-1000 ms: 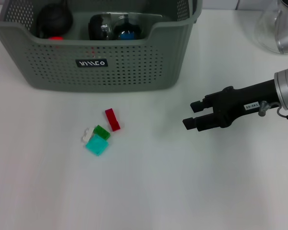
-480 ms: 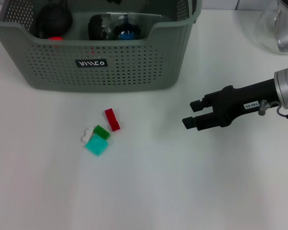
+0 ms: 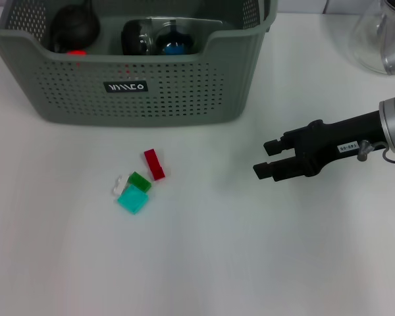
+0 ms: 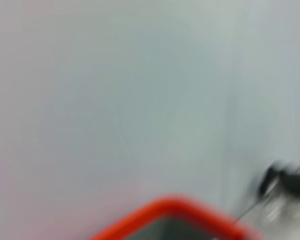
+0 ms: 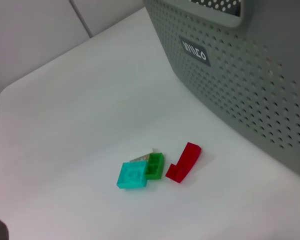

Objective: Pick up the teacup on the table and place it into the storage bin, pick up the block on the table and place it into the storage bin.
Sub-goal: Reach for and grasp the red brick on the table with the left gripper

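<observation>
The grey-green storage bin (image 3: pixel 151 99) (image 5: pixel 250 85) stands at the back of the white table. Inside it lie a black round vessel (image 3: pixel 74 26) and a dark glossy one (image 3: pixel 139 37) beside something blue; I cannot tell which is the teacup. Before the bin lie small blocks: red (image 3: pixel 154 164) (image 5: pixel 184 162), green (image 3: pixel 139 181) (image 5: pixel 154 166), teal (image 3: pixel 131 198) (image 5: pixel 132 175) and white (image 3: pixel 118 185). My right gripper (image 3: pixel 263 158) hovers open and empty well to the right of the blocks. The left gripper is out of view.
A clear glass vessel (image 3: pixel 382 39) stands at the far right corner. The left wrist view shows a pale blurred surface, a red rim (image 4: pixel 175 210) and a dark object at the lower right.
My right gripper has barely moved. The blocks and the bin have not moved.
</observation>
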You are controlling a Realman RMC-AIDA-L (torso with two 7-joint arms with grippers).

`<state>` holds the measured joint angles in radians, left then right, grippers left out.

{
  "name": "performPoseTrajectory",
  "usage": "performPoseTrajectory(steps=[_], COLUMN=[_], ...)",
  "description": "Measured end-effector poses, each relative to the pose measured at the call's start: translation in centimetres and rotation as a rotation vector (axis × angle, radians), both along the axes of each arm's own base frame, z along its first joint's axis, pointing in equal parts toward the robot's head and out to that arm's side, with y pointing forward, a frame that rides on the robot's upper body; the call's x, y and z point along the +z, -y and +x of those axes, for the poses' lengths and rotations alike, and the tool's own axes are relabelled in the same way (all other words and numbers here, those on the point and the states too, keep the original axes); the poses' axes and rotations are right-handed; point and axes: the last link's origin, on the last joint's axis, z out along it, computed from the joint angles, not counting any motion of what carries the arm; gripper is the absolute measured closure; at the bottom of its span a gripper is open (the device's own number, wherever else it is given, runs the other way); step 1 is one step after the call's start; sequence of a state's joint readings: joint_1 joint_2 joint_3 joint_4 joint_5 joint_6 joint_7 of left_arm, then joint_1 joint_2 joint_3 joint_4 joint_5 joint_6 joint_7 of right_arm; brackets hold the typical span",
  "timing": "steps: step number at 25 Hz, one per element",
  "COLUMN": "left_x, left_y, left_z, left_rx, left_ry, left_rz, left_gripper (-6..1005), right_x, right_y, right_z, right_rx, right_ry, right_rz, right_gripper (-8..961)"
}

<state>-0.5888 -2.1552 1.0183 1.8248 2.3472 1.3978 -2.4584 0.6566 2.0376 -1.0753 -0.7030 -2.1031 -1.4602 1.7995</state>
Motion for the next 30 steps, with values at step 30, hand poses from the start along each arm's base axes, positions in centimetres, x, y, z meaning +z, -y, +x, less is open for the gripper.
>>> performPoseTrajectory(steps=[30], left_x=[-15.8], left_y=[7.0], left_z=[-7.5], left_rx=[-0.047], left_ry=[-0.484], left_rz=[-0.691], left_gripper=[168], right_x=[-0.3], right_y=[0.4], right_z=[0.5], right_rx=[-0.041], right_ry=[-0.003], right_rz=[-0.003], right_gripper=[279])
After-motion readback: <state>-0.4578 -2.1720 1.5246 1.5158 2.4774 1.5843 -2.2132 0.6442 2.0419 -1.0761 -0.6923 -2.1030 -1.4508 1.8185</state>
